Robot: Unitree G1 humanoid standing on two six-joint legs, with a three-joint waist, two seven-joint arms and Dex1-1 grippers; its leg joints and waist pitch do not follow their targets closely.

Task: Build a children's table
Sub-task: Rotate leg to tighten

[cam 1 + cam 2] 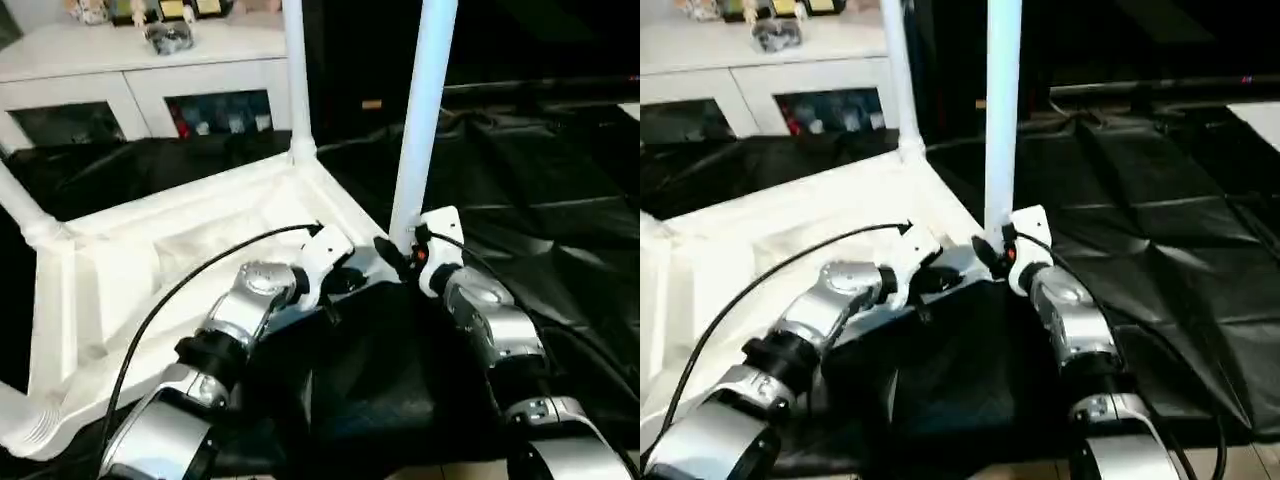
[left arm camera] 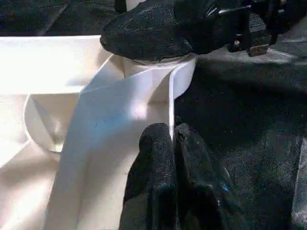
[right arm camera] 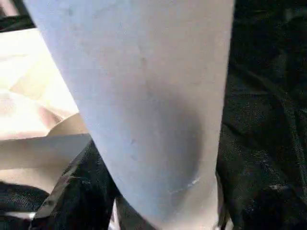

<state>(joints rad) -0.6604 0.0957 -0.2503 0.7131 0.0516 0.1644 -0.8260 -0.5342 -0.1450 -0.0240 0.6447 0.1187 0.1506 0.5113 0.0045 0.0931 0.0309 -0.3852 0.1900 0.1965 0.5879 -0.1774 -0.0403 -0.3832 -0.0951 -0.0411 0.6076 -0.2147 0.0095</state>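
Note:
The white tabletop (image 1: pixel 150 260) lies upside down on a black sheet, ribbed underside up. A white leg (image 1: pixel 297 80) stands upright in the far corner socket. Two more legs (image 1: pixel 20 210) (image 1: pixel 15 420) stick out at the left. My right gripper (image 1: pixel 398 255) is shut on a fourth leg (image 1: pixel 425 110), held upright with its foot at the near right corner socket (image 2: pixel 158 81). That leg (image 3: pixel 144 96) sits close before the right wrist camera. My left gripper (image 2: pixel 171 139) is shut on the thin rim wall (image 2: pixel 120 110) of the tabletop just beside that socket.
A white cabinet (image 1: pixel 140 80) with glass doors stands behind the tabletop, with small figures (image 1: pixel 165 35) on top. The crumpled black sheet (image 1: pixel 560 200) covers the floor to the right. Black cables run along both forearms.

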